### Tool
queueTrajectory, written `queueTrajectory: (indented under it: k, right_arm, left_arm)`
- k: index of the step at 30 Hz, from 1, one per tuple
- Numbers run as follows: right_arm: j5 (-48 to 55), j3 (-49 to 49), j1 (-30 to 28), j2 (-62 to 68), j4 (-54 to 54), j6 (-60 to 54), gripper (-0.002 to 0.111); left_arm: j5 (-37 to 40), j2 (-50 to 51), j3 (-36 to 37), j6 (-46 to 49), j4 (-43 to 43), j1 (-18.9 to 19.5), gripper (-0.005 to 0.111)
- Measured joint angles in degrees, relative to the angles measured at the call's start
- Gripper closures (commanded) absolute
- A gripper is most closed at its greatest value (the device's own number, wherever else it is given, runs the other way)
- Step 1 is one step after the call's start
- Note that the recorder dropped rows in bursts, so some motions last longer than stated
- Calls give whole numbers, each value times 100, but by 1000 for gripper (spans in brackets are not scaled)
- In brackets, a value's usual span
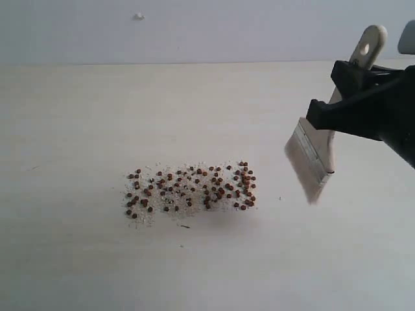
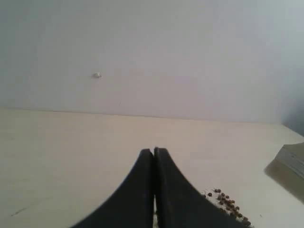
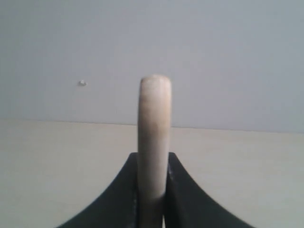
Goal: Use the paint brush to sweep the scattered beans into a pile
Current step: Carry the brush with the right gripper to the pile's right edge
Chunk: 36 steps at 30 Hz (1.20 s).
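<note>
The beans [image 1: 194, 188], tiny and reddish-brown, lie spread in a wide patch among pale crumbs in the middle of the table [image 1: 78, 129]. My right gripper [image 1: 353, 97] is shut on the paint brush [image 1: 318, 149], whose cream handle [image 3: 153, 142] stands up between the jaws. The brush hangs tilted, its bristles [image 1: 301, 172] low and to the right of the patch, apart from the beans. In the left wrist view my left gripper [image 2: 153, 151] is shut and empty, with a few beans [image 2: 228, 205] past its side. The left arm is out of the exterior view.
A pale wall [image 1: 194, 29] with a small white mark [image 1: 139, 16] rises behind the table. In the left wrist view the brush's bristle edge [image 2: 289, 164] shows at the frame's side.
</note>
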Motion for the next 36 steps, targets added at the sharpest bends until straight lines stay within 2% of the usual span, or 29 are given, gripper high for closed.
queueTrajectory:
  k: [7, 14, 21, 36]
  right_arm:
    - [-473, 14, 0, 718, 204, -16, 108]
    - [-968, 49, 0, 870, 204, 80, 108]
    - [-1765, 572, 0, 883, 84, 707, 108]
    - [-1740, 653, 0, 1013, -427, 985, 108]
  left_arm:
    - [-71, 0, 45, 0, 0, 0, 107]
    - [-80, 0, 45, 0, 0, 0, 107]
    - [-80, 0, 45, 13, 0, 0, 107]
    - [-80, 0, 45, 13, 0, 0, 107]
